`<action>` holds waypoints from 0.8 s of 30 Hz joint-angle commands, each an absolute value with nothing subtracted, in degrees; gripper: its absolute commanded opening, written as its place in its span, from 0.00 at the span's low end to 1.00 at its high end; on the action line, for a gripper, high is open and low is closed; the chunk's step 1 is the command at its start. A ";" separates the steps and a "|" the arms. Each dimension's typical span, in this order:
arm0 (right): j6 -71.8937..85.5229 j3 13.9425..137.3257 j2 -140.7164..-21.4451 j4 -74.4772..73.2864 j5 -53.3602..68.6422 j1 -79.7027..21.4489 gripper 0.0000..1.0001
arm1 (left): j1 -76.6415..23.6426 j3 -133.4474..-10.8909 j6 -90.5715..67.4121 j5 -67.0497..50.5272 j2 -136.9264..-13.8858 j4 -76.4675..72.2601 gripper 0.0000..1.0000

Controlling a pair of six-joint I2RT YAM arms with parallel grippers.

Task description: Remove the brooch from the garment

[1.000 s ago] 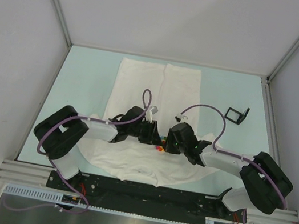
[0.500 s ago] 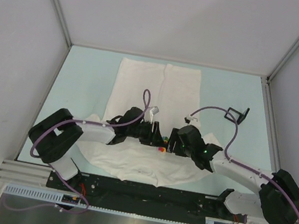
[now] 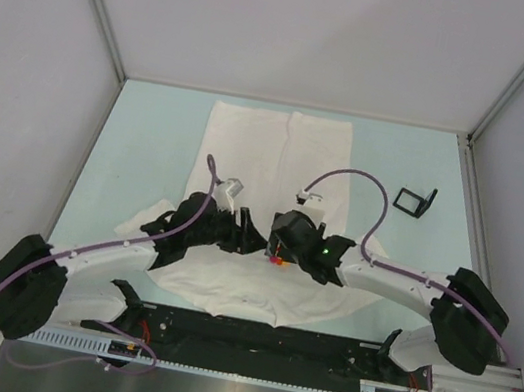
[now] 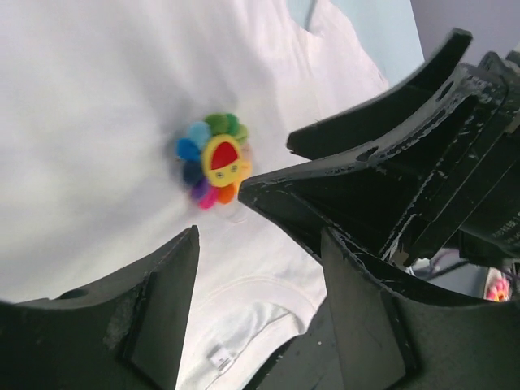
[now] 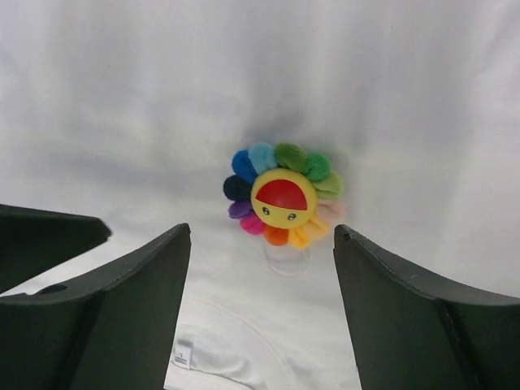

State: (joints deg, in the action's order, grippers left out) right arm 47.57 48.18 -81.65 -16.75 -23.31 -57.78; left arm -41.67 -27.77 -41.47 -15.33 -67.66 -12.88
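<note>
The brooch (image 5: pixel 283 195) sits on the garment (image 3: pixel 280 149) near its collar. The right tool (image 5: pixel 262 234) straddles it, jaws apart, likely to pinch it. The left tool (image 4: pixel 260 244) hovers just beside, also spread, probably to hold the cloth.

Black left claw (image 4: pixel 260 244), right claw (image 5: pixel 262 236); white links (image 3: pixel 399 281), purple cables (image 3: pixel 347 175)

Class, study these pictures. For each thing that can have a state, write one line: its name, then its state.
brooch, face up on the garment, gripped by neither claw.
garment, spread on the table, collar at the near side.
left claw, open, empty, beside the brooch.
right claw, open, empty, pointing at the brooch.
black frame, on the table right of the garment, untouched.
</note>
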 commanded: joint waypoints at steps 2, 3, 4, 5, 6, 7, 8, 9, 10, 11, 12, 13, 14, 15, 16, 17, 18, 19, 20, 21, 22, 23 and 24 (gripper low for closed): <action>47.38 58.00 -89.02 -25.48 -34.26 -61.69 0.75 | -37.37 -21.89 -41.75 -10.37 -59.77 -11.60 0.66; 47.20 58.96 -91.38 -26.18 -34.80 -61.96 0.75 | -36.92 -21.36 -41.92 -10.37 -59.24 -11.34 0.66; 46.85 61.06 -92.36 -27.41 -35.15 -62.57 0.75 | -36.04 -20.75 -42.01 -10.11 -59.24 -10.21 0.66; 46.15 61.87 -93.42 -27.77 -35.42 -62.84 0.75 | -35.77 -20.31 -42.01 -10.19 -59.24 -10.11 0.66; 45.88 62.92 -95.69 -28.03 -35.42 -63.10 0.74 | -35.60 -19.78 -42.45 -10.37 -59.33 -10.46 0.66; 45.79 64.58 -96.76 -28.91 -35.59 -63.45 0.74 | -35.25 -18.64 -42.63 -10.37 -59.50 -10.89 0.66; 45.36 65.56 -98.07 -29.44 -35.86 -63.98 0.73 | -35.07 -18.02 -42.97 -10.63 -59.50 -11.16 0.66; 45.35 66.44 -99.22 -29.88 -36.03 -64.33 0.73 | -34.89 -17.58 -43.59 -10.55 -59.50 -11.77 0.66; 45.26 68.01 -101.58 -31.19 -36.82 -64.60 0.72 | -34.81 -16.80 -43.77 -10.63 -59.59 -11.95 0.66; 45.44 68.72 -102.47 -31.81 -37.26 -65.30 0.71 | -34.72 -16.53 -43.77 -10.72 -59.50 -12.13 0.67; 45.53 69.34 -103.44 -32.77 -37.70 -65.56 0.70 | -34.63 -16.35 -43.68 -10.64 -59.50 -12.13 0.67; 45.96 70.13 -105.27 -33.57 -38.75 -65.74 0.70 | -34.45 -16.00 -43.59 -10.63 -59.50 -12.13 0.68; 46.23 71.35 -106.08 -34.27 -39.11 -66.00 0.70 | -34.28 -15.91 -43.51 -10.55 -59.50 -12.04 0.69; 46.14 71.80 -106.95 -35.15 -39.29 -66.09 0.69 | -34.19 -15.91 -43.51 -10.55 -59.50 -11.95 0.69; 46.32 72.24 -108.01 -35.42 -39.55 -66.18 0.70 | -34.19 -15.91 -43.42 -10.46 -59.50 -11.95 0.70; 46.41 72.25 -108.54 -35.25 -39.38 -66.09 0.70 | -34.19 -15.91 -43.33 -10.11 -59.59 -11.69 0.70; 46.23 72.25 -108.89 -35.07 -39.29 -66.09 0.70 | -34.10 -15.91 -43.33 -10.02 -59.68 -11.60 0.71; 46.23 72.33 -109.42 -34.98 -39.20 -66.18 0.70 | -34.10 -16.00 -43.24 -9.85 -59.85 -11.51 0.72; 46.40 72.25 -109.68 -35.07 -39.29 -66.27 0.69 | -34.01 -16.17 -43.16 -9.84 -60.03 -11.08 0.72; 46.84 72.25 -109.86 -35.16 -39.55 -66.18 0.68 | -34.01 -16.26 -43.07 -9.84 -60.12 -10.99 0.73; 46.76 72.25 -110.47 -35.33 -39.81 -66.18 0.67 | -34.10 -16.26 -42.98 -9.93 -60.20 -11.07 0.73; 46.84 72.25 -110.74 -35.59 -40.08 -66.18 0.66 | -34.01 -16.26 -42.89 -9.93 -60.29 -11.16 0.73; 47.19 72.25 -111.00 -35.86 -40.51 -65.92 0.62 | -34.01 -16.17 -42.98 -9.93 -60.29 -11.16 0.73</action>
